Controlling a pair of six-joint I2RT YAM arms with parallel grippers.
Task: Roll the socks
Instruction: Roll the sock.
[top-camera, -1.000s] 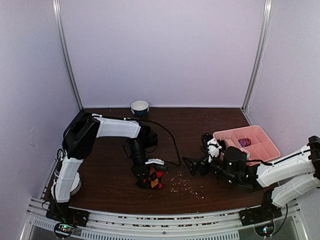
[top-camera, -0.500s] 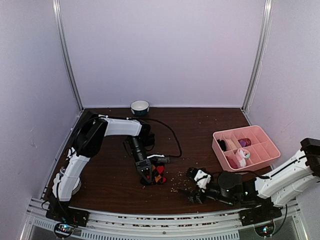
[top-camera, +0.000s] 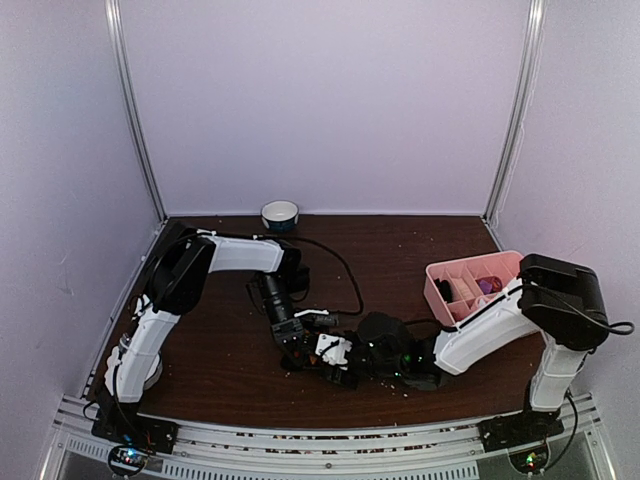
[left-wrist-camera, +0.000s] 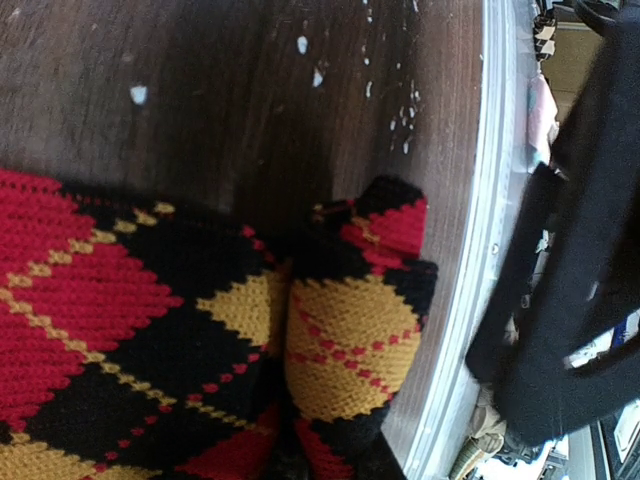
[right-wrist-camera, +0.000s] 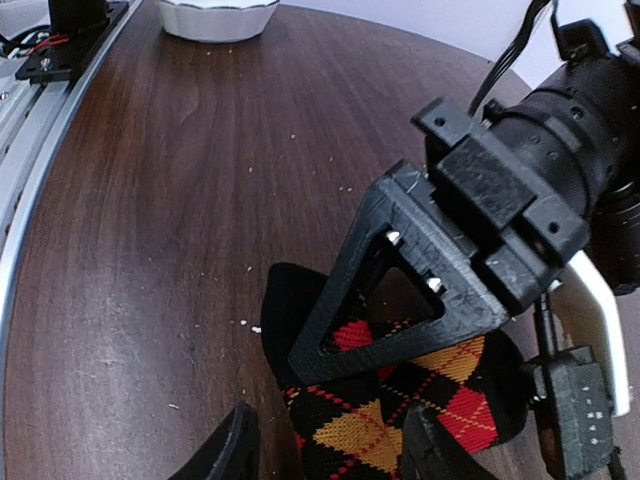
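The black sock (top-camera: 316, 354) with red and yellow argyle diamonds lies bunched on the dark table near the front edge. My left gripper (top-camera: 293, 338) is shut on it. In the right wrist view its black triangular finger (right-wrist-camera: 335, 297) presses down on the sock (right-wrist-camera: 395, 425). The left wrist view is filled with the folded sock (left-wrist-camera: 340, 330). My right gripper (top-camera: 335, 362) has come in from the right. Its jaws (right-wrist-camera: 330, 455) stand apart on either side of the sock's end, with a gap at the left finger (right-wrist-camera: 225, 455). No purple sock is clearly visible.
A pink divided tray (top-camera: 530, 290) sits at the right with small items in it, one of them purple (top-camera: 487, 285). A white bowl (top-camera: 280, 214) stands at the back. Pale crumbs dot the table. The metal rail (left-wrist-camera: 470, 300) runs close by the sock.
My right arm has swung left along the table's front to the sock, and its jaws have narrowed. The left gripper has shifted slightly with the sock in it.
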